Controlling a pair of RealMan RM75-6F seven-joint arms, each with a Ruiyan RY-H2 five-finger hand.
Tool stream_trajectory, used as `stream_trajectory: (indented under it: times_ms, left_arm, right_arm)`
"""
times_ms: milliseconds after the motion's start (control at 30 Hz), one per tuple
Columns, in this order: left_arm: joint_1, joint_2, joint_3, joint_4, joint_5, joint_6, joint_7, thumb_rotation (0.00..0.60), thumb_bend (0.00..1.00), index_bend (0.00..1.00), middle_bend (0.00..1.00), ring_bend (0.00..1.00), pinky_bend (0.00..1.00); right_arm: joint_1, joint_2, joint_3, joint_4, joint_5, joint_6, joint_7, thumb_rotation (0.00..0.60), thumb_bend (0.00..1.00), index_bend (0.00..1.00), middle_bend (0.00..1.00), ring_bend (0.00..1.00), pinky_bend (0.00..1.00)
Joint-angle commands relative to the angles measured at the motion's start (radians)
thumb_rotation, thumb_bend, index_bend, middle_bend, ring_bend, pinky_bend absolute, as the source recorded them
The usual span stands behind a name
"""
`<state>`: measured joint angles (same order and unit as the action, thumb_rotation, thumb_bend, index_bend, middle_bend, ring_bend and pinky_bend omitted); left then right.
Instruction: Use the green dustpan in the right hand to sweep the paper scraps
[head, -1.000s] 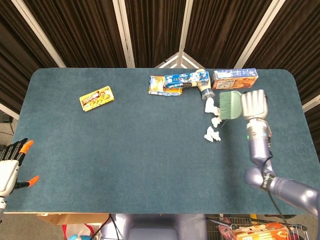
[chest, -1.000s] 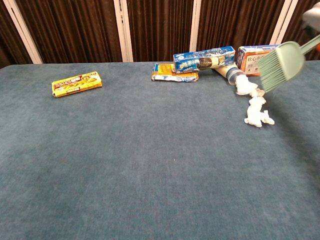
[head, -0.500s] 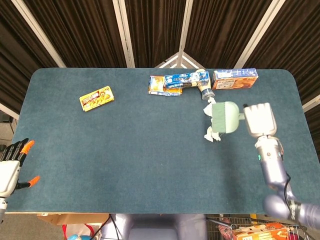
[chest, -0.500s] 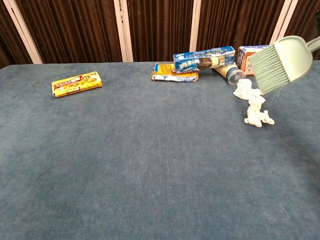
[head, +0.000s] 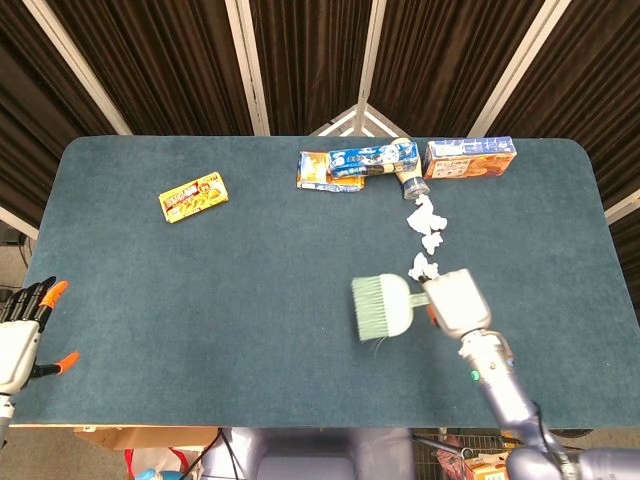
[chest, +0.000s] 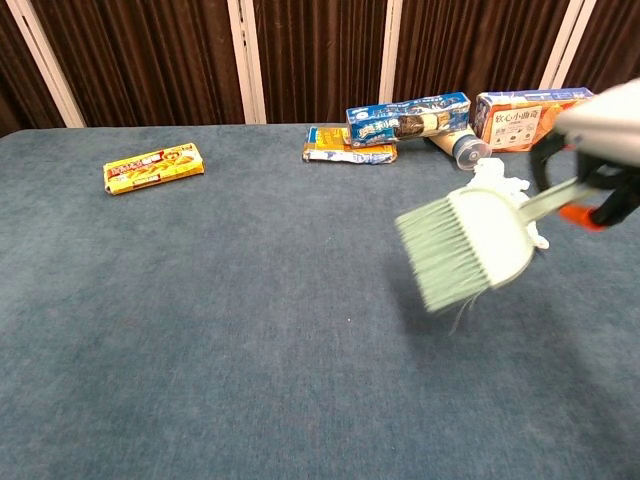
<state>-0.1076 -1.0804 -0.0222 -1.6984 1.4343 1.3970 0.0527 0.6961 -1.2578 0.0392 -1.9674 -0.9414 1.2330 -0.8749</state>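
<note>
Green dustpan gripped by right robot hand, bristles leftward, near paper scraps

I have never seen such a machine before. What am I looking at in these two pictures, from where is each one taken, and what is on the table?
This is a robot with two arms, each ending in a hand with fingers. Both pictures come from the robot's own cameras: the head view looks down on the whole table, the chest view looks across it from lower down.

The right hand holds a green brush-like tool, the green dustpan, by its handle, bristles pointing left. It looks blurred, so it is probably moving. The left hand shows only at the table's left edge in the head view, fingers spread, holding nothing.

On the blue cloth lie white paper scraps, beyond the tool. At the far edge are a blue box, an orange box, a flat yellow packet and a small bottle on its side. A yellow box lies apart on the left.
</note>
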Motion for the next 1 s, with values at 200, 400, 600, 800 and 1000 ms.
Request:
stream_trajectory:
  times_ms: [200, 400, 600, 800, 1000]
  left_arm:
    - [-0.001, 0.004, 0.0, 0.003, -0.003, -0.005, -0.009, 0.6, 0.05, 0.0, 0.0, 0.0, 0.0]
    - [0.0, 0.006, 0.0, 0.003, -0.002, -0.003, -0.01, 0.6, 0.05, 0.0, 0.0, 0.0, 0.0]
    - [0.002, 0.006, -0.001, 0.002, -0.003, 0.001, -0.008, 0.6, 0.05, 0.0, 0.0, 0.0, 0.0]
    - [0.003, 0.004, 0.0, 0.003, -0.001, 0.004, -0.001, 0.6, 0.05, 0.0, 0.0, 0.0, 0.0]
    - [0.005, -0.002, -0.001, 0.014, 0.008, 0.017, 0.01, 0.6, 0.05, 0.0, 0.0, 0.0, 0.0]
  right_arm:
    - [0.026, -0.231, 0.004, 0.11, 0.064, 0.0, -0.065, 0.6, 0.61, 0.56, 0.96, 0.98, 1.0]
    - [0.026, -0.271, -0.006, 0.172, 0.092, 0.038, -0.138, 0.6, 0.42, 0.06, 0.9, 0.88, 0.95]
    - [0.009, -0.238, -0.02, 0.193, 0.086, 0.104, -0.191, 0.6, 0.31, 0.0, 0.82, 0.81, 0.89]
    - [-0.037, -0.174, -0.054, 0.16, 0.055, 0.153, -0.17, 0.6, 0.31, 0.0, 0.59, 0.59, 0.66]
    - [-0.152, -0.038, -0.127, 0.132, -0.123, 0.224, 0.068, 0.6, 0.31, 0.0, 0.13, 0.09, 0.19]
